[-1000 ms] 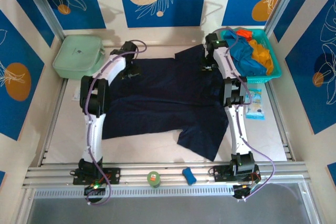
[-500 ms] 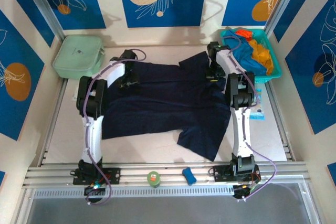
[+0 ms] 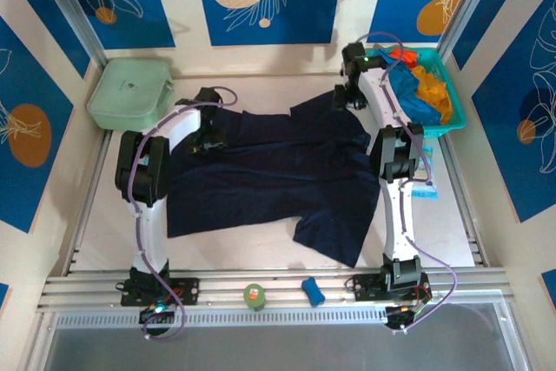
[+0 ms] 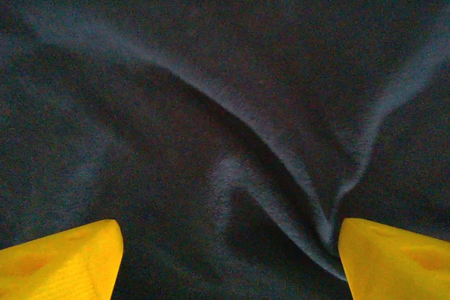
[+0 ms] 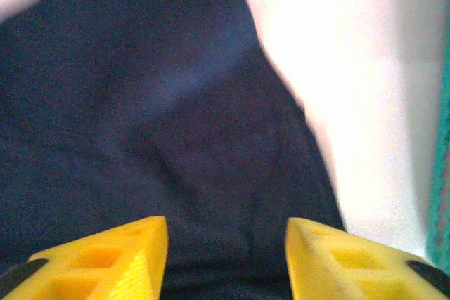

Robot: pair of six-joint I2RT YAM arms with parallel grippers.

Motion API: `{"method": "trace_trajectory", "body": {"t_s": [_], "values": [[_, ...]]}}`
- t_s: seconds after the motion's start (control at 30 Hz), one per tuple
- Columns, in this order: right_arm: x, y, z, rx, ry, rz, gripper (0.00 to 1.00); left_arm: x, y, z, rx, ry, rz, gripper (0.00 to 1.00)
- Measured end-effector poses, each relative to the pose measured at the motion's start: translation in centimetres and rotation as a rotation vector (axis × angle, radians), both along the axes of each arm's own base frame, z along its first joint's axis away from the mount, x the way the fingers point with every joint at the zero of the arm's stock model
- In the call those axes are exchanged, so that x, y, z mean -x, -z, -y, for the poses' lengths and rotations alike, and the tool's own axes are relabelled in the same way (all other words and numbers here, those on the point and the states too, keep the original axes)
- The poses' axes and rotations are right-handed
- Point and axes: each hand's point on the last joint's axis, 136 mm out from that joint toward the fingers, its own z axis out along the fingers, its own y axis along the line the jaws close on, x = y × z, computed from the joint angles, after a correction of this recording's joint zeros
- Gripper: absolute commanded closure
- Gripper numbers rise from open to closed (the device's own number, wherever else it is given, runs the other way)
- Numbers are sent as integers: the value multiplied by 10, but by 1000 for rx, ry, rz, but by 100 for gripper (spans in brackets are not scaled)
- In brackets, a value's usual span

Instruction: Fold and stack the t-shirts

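Observation:
A large dark navy t-shirt point(image 3: 269, 171) lies spread flat across the white table. My left gripper point(image 3: 211, 134) hovers over its far left part. In the left wrist view this gripper point(image 4: 228, 244) is open, its yellow fingertips point(image 4: 63, 261) wide apart over a raised crease in the navy cloth point(image 4: 232, 103). My right gripper point(image 3: 345, 97) is at the shirt's far right sleeve, open point(image 5: 226, 244), with navy cloth point(image 5: 176, 103) below and nothing pinched. Bright blue point(image 3: 404, 89), orange point(image 3: 434, 89) and red point(image 3: 400, 56) t-shirts are bundled in the teal basket point(image 3: 434, 132).
A pale green box point(image 3: 130, 93) stands at the back left corner. A small printed packet point(image 3: 424, 178) lies right of the right arm. A green roll point(image 3: 254, 295) and a small blue object point(image 3: 312, 291) rest on the front rail. Bare table point(image 5: 351, 68) shows beside the sleeve.
My right gripper has risen, and the shirt's far right sleeve lies about where it was. The left arm's elbow has swung further left.

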Motion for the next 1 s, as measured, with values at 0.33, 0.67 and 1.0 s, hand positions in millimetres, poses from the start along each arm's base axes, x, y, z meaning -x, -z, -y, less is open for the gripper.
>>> {"method": "trace_trajectory", "body": {"t_s": [0.33, 0.67, 1.0], "values": [[-44, 79, -8, 24, -98, 16, 38, -19, -50, 11, 63, 10, 112, 19], [-60, 88, 14, 17, -75, 57, 37, -18, -49, 11, 65, 11, 105, 19], [-63, 96, 2, 3, -133, 61, 67, -16, -46, 11, 62, 11, 98, 19]]}}
